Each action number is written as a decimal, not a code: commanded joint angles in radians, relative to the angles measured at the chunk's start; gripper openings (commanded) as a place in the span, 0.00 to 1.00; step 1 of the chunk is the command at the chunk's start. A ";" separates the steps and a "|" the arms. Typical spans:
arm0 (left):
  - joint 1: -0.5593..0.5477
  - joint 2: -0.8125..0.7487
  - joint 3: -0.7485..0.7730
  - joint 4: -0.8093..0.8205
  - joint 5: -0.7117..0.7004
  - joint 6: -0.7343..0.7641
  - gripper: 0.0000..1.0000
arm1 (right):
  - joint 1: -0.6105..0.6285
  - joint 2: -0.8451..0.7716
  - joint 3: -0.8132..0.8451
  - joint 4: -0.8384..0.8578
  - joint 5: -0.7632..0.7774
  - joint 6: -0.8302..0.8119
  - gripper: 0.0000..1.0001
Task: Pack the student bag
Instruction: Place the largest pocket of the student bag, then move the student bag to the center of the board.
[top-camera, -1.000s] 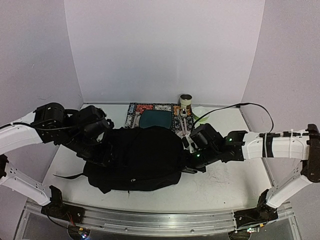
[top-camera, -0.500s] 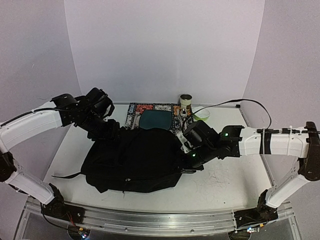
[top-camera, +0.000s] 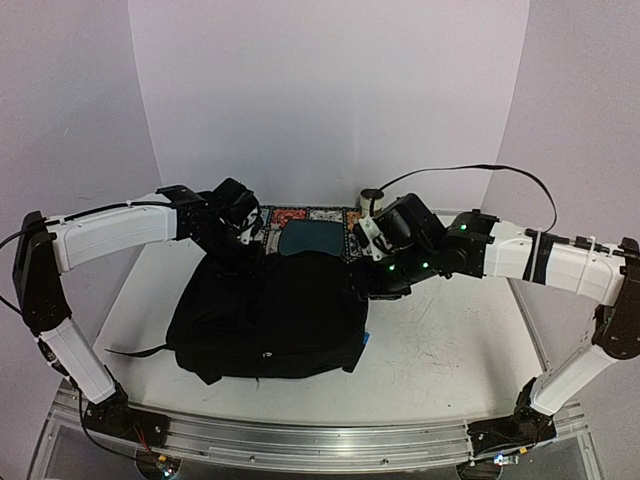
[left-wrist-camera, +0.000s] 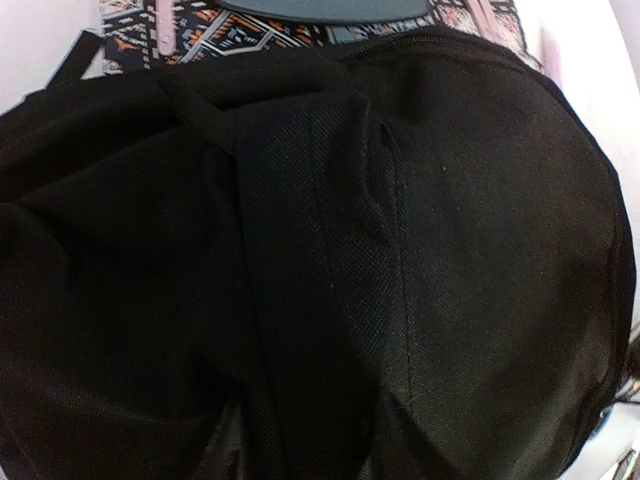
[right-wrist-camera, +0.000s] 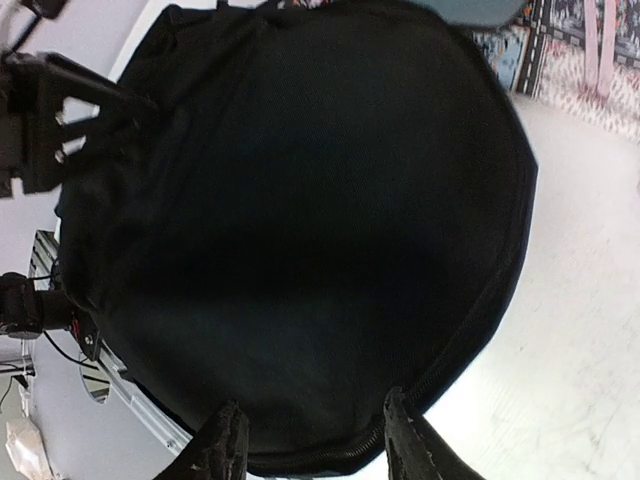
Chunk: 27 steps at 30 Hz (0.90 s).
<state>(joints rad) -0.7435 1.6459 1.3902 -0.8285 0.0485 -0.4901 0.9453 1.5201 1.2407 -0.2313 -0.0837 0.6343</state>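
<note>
Where the student bag (top-camera: 270, 320) lies: flat at the middle of the table (top-camera: 450, 340), top towards the back, within reach of both arms; we judge it not yet packed.
Patterned mat (top-camera: 300, 216): just behind the bag, bearing items we take to be awaiting packing.
Teal pouch (top-camera: 312, 240): on the mat, at the bag's top edge.
Right gripper (right-wrist-camera: 315, 440): fingers spread, empty, over the bag's right rim.
Left gripper (top-camera: 243, 248): at the bag's top-left; dark on dark, so we cannot tell whether it grips.

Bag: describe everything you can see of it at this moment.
The bag is a big, rounded, black woven-fabric backpack, lying flat on the white table. A zipper runs round its edge and a strap trails off its near left. Its far edge meets a patterned mat. The open right pincer hangs over it; contact cannot be told.
</note>
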 joint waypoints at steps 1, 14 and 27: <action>-0.006 -0.009 -0.027 0.063 0.192 0.009 0.35 | 0.002 0.024 0.070 -0.013 0.023 -0.057 0.49; -0.048 -0.180 -0.238 0.231 0.417 -0.165 0.33 | -0.014 0.183 0.232 0.012 0.063 -0.126 0.56; 0.077 -0.206 -0.152 0.208 0.266 -0.091 0.50 | -0.053 0.368 0.427 0.049 0.005 -0.175 0.60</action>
<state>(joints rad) -0.7095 1.4030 1.1658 -0.6277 0.3743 -0.6346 0.9031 1.8347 1.5856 -0.1824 -0.0534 0.4914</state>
